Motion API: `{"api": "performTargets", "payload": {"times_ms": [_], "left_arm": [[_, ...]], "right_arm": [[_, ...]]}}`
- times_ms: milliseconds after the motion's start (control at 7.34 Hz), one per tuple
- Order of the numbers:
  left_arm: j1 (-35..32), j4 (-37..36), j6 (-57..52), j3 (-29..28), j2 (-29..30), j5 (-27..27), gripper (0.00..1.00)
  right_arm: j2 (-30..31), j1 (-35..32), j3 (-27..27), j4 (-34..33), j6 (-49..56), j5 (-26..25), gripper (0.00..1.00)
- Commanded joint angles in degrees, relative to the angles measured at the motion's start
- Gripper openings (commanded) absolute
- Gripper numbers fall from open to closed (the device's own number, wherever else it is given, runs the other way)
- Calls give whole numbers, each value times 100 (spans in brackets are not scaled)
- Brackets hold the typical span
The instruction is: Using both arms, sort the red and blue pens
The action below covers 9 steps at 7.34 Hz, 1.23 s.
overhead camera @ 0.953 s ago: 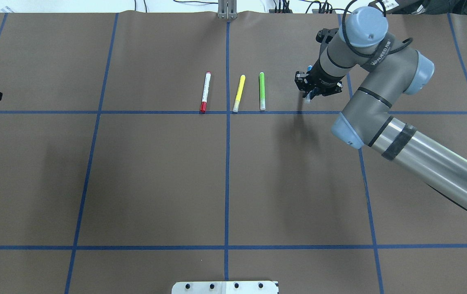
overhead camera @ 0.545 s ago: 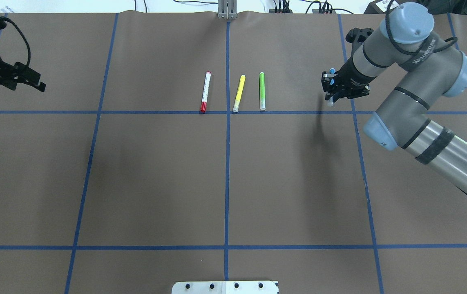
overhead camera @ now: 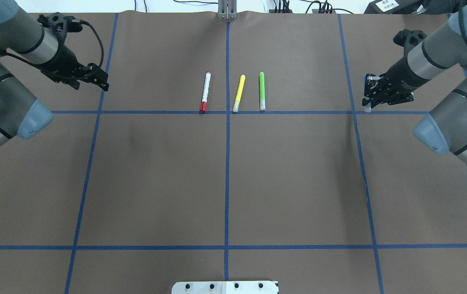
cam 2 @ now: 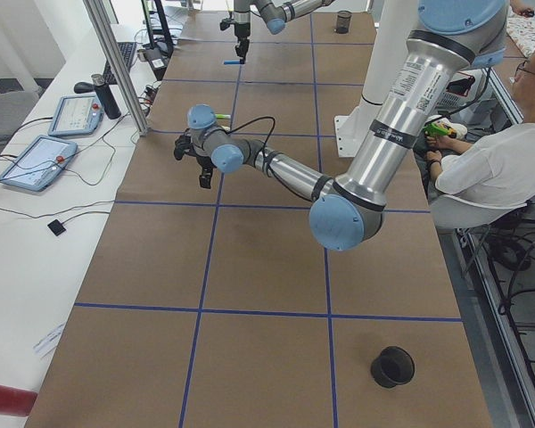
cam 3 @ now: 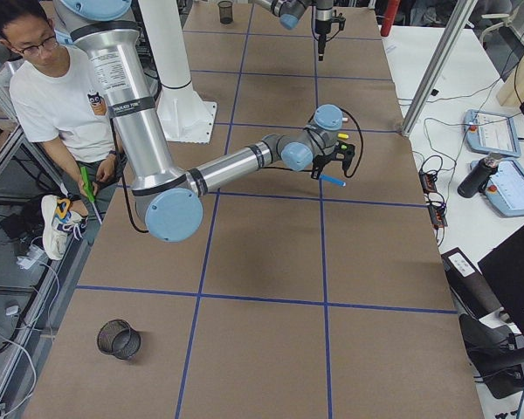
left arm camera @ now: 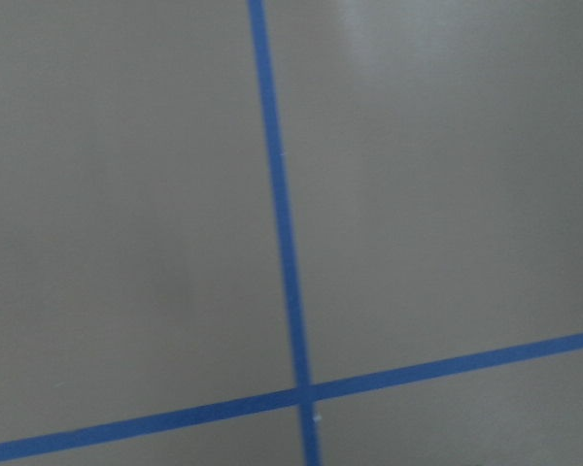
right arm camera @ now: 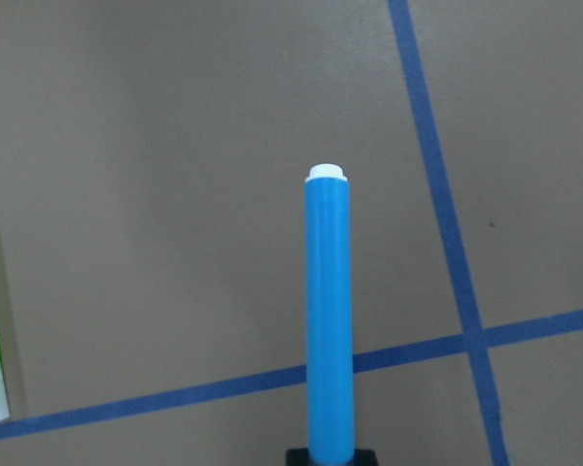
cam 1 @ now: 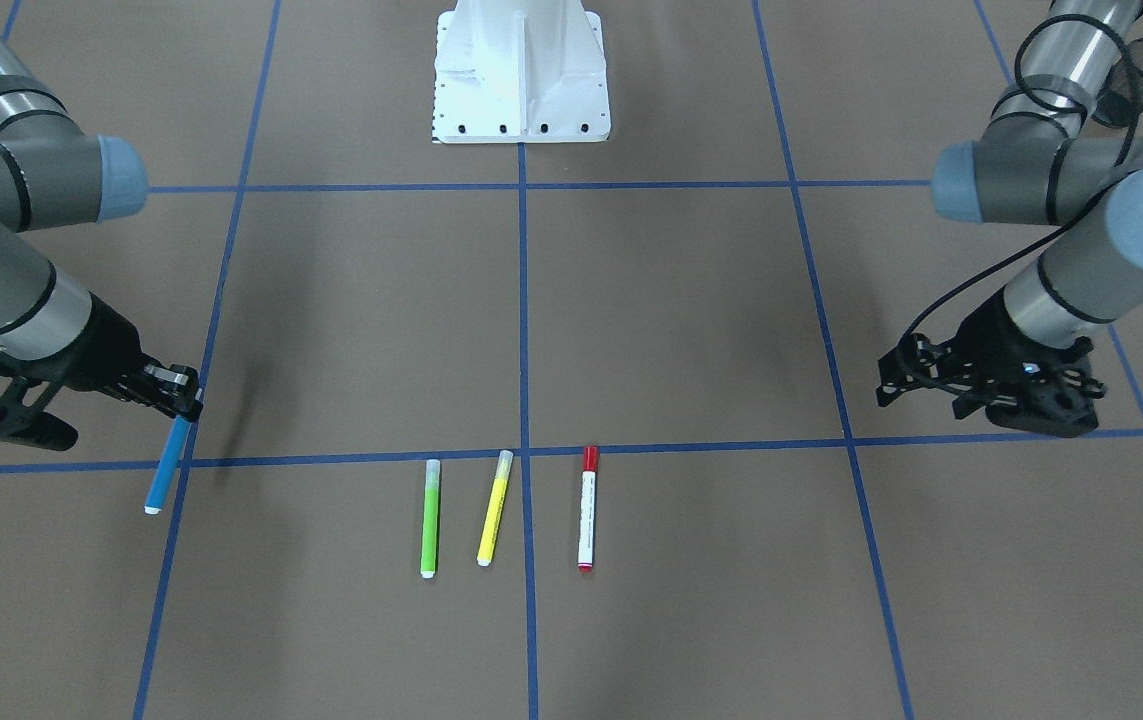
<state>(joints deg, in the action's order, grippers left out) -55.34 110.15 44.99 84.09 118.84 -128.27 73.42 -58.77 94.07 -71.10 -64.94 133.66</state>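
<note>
Blue pen (cam 1: 164,470): pinched at its upper end by the right gripper (cam 1: 186,402), white tip slanting down, well apart from the yellow marker (cam 1: 494,510), beyond the green marker (cam 1: 429,520).
Red pen (cam 1: 587,510): flat on the table, just beside the yellow marker, towards the left arm.
Left gripper (cam 1: 899,375): well apart from the yellow marker; spread.
Handling: probably light, stiff, smooth barrels that roll; take the red pen across mid-barrel.
Count: one red, one blue, one yellow, one green; two grippers.
</note>
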Motion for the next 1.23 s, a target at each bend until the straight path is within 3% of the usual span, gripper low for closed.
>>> {"api": "performTargets", "payload": {"times_ms": [0, 272, 545, 1089], "left_arm": [[505, 7, 466, -724, 926, 222, 91], [718, 24, 598, -1218, 1491, 355, 91], [1007, 33, 625, -2076, 2350, 853, 83], [1342, 112, 608, -2493, 2644, 1296, 76]], "right_arm": [[531, -300, 373, 9, 17, 353, 0], [920, -668, 639, 0, 34, 859, 0], [1051, -793, 700, 17, 34, 933, 0], [1403, -829, 894, 35, 175, 1074, 0]]}}
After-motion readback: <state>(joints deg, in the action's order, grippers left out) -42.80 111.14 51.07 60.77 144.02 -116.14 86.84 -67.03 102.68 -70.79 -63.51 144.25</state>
